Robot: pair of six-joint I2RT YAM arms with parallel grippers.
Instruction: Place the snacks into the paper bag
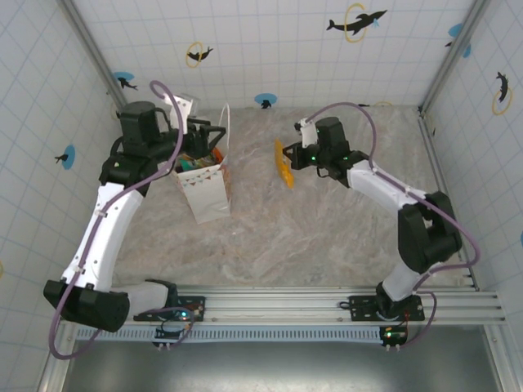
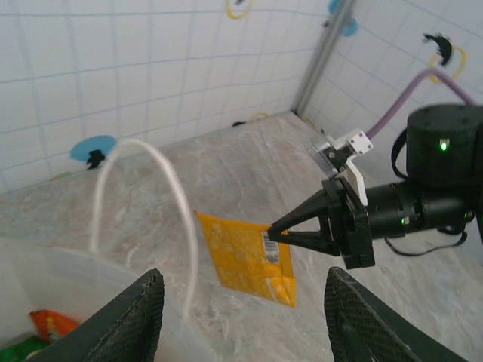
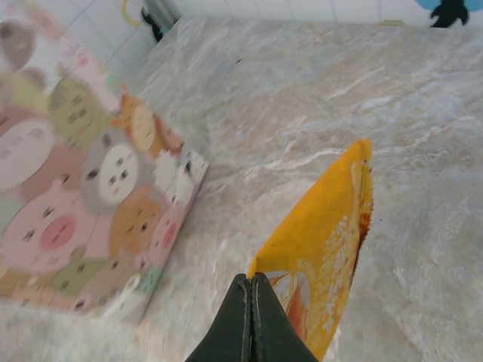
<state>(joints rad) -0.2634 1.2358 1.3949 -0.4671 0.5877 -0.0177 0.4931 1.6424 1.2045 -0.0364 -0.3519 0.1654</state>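
We start with the marbled table (image 1: pixel 327 237), where the paper bag (image 1: pixel 211 192) stands upright on the left side with its mouth open upward. A few snacks (image 1: pixel 196 161) already lie inside it, green and orange among them. The left gripper (image 1: pixel 206 137) sits at the far rim of that mouth. In its wrist view the fingers (image 2: pixel 143 317) stand well apart with nothing pinched between them, and one loop handle (image 2: pixel 166 181) arches up in front. We cannot tell whether a finger leans on the bag's wall. The right gripper (image 1: pixel 292 157) is out over the middle of the table, to the right of the bag, with bare table between the two. Its jaws are closed tight on one edge of the orange-yellow packet (image 1: pixel 283 163). The packet hangs edge-on, so from above it shows as a thin strip, with its long axis running from near to far. It sits on the bag side of the jaws. We judge that the coming move depends on this: the bag mouth lies to the left of the loaded jaws, so the right arm should hold the packet out to the open left gripper, which should come right to take it over between the arms, beside the bag.
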